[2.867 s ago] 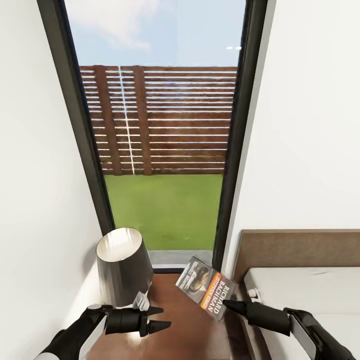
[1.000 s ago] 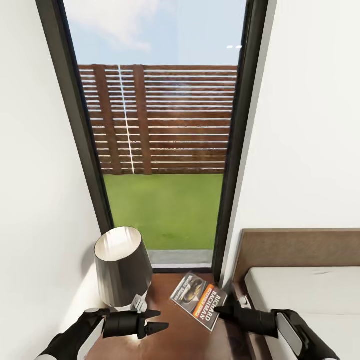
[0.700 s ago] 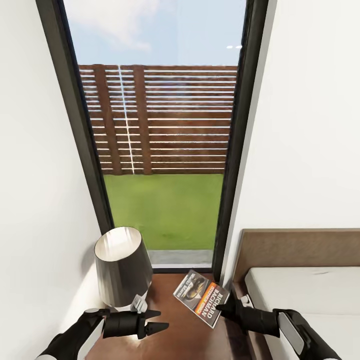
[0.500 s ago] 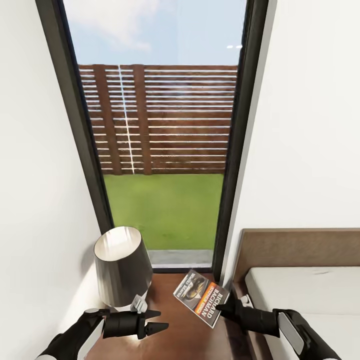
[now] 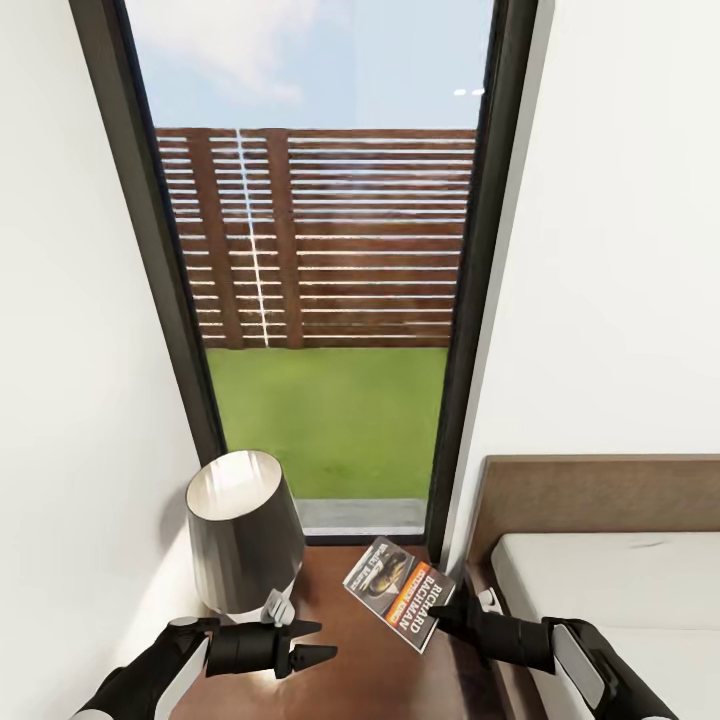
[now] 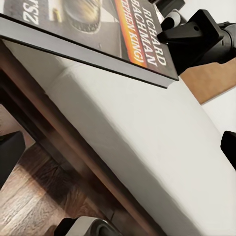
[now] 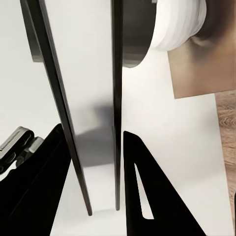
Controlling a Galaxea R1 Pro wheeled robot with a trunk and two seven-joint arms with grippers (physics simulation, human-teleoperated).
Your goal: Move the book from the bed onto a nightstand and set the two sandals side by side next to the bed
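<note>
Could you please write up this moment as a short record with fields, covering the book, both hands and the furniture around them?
book: paperback with the cover facing up, held tilted over the nightstand
right hand: shut on the book's near edge
left hand: open, holding nothing, beside the lamp
nightstand: dark-brown top, between the wall and the bed
lamp: grey shade on the nightstand, left of the book
bed: brown headboard and white mattress, right of the nightstand
book placement: whether it already touches the top cannot be told
</note>
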